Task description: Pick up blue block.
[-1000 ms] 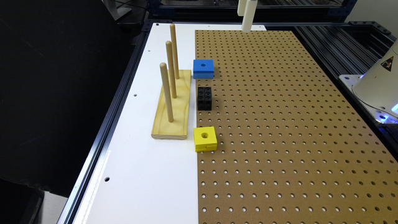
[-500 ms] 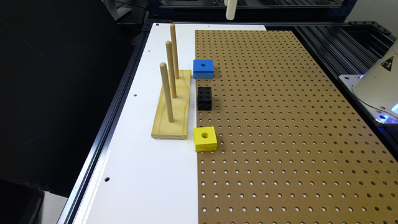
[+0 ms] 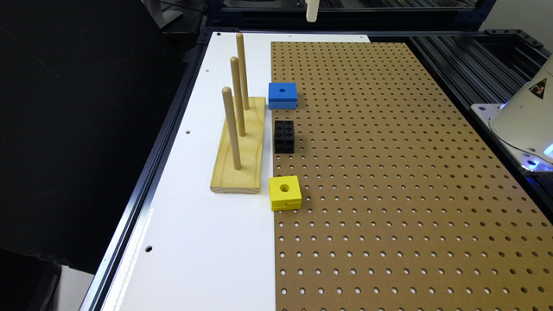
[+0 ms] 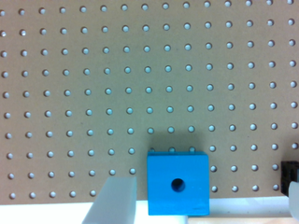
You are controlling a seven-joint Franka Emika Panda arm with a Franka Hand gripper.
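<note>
The blue block (image 3: 282, 95) lies flat at the pegboard's edge, its round hole facing up, just beside the far end of the wooden peg stand (image 3: 239, 147). High above the table's far end, my gripper (image 3: 312, 11) shows as a white tip at the frame's top. In the wrist view the blue block (image 4: 178, 183) sits well below my open gripper (image 4: 206, 184). One pale finger (image 4: 114, 200) is beside the block and the other finger (image 4: 294, 196) is at the frame's edge. Nothing is held.
A black cube of studded bricks (image 3: 284, 136) stands just in front of the blue block, and its corner (image 4: 287, 170) shows in the wrist view. A yellow block with a hole (image 3: 285, 192) lies nearer. The stand's three upright pegs (image 3: 235, 97) rise close to the blue block. The brown pegboard (image 3: 389, 172) stretches to the exterior view's right.
My gripper has drifted toward the exterior view's left and slightly upward in the frame. The blocks and stand have not moved.
</note>
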